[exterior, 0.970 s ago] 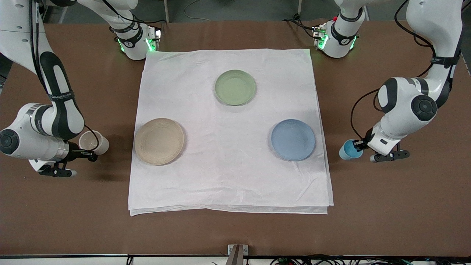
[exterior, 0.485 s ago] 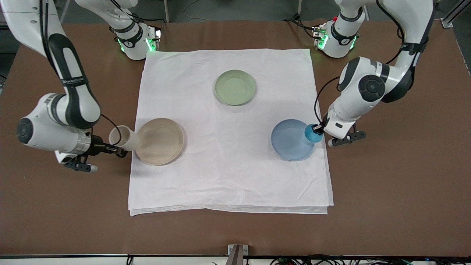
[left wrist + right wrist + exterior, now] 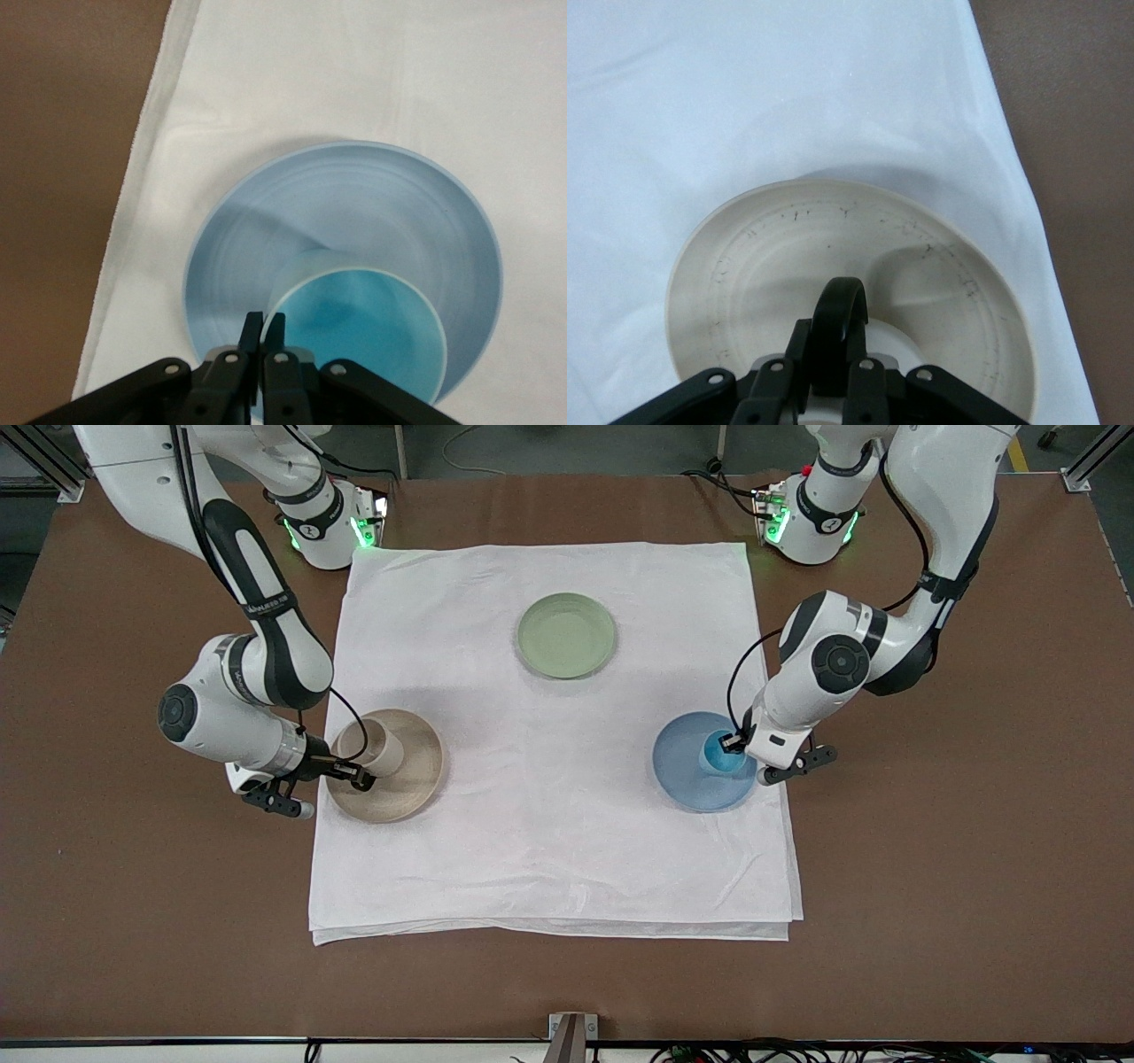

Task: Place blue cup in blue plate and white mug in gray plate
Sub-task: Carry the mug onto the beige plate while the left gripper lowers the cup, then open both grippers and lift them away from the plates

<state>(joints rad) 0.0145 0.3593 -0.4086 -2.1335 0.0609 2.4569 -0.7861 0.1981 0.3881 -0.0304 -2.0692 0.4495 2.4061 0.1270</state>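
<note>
Front view: high camera facing the robots across the counter (image 3: pixel 133 921), taking in both arms. Left wrist view: close, looking down on the blue plate (image 3: pixel 354 204). Right wrist view: close, looking down on the gray plate (image 3: pixel 788 248). Both plates also appear in the front view.

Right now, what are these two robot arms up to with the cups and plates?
Each arm is setting a cup on a plate. The left gripper holds the blue cup by its rim over the blue plate. The right gripper grips the white mug by its dark handle over the gray plate. The green plate holds nothing.
</note>
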